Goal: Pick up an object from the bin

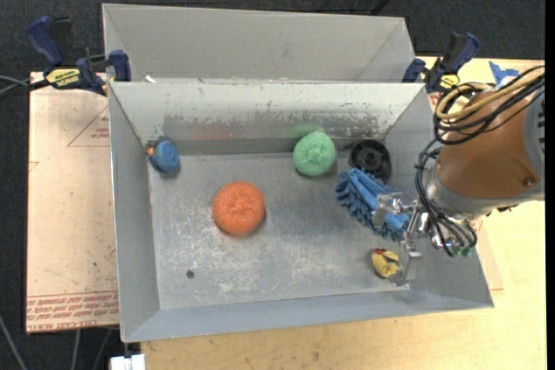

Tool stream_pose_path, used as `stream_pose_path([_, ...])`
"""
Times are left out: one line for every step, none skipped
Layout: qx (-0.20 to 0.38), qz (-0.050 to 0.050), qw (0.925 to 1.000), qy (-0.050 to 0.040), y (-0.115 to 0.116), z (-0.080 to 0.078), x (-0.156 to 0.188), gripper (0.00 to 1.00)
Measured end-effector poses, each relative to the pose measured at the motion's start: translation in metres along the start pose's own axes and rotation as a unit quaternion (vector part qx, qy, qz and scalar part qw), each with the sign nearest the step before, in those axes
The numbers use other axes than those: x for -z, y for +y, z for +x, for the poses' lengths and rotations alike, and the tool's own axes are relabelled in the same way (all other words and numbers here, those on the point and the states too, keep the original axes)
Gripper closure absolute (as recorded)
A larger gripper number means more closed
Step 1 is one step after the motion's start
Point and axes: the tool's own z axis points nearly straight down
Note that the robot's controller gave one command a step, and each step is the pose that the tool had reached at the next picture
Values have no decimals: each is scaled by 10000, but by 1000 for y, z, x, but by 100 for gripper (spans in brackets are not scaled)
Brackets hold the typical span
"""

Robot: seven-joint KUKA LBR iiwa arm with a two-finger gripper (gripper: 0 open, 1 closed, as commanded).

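Note:
My gripper [408, 231] is low in the bin's right front corner, coming in from the right. Just left of it lies a blue brush [362, 195] with dark bristles, its light blue handle end reaching under the gripper. A small yellow and brown lump [383, 263] rests on the floor right beside the gripper's lower tip, touching it or nearly so. Whether anything is held cannot be made out.
A black round part [370, 156] and a green fuzzy ball [313, 152] sit by the back wall. An orange fuzzy ball [238, 208] lies mid-floor, and a small blue and orange thing [164, 156] is in the back left corner.

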Motion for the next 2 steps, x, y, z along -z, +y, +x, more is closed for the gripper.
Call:
stream_pose_path([13,5,10000,-35,0,-2,4,0])
stream_pose_path([514,14,9987,-61,-3,-5,-13,0])
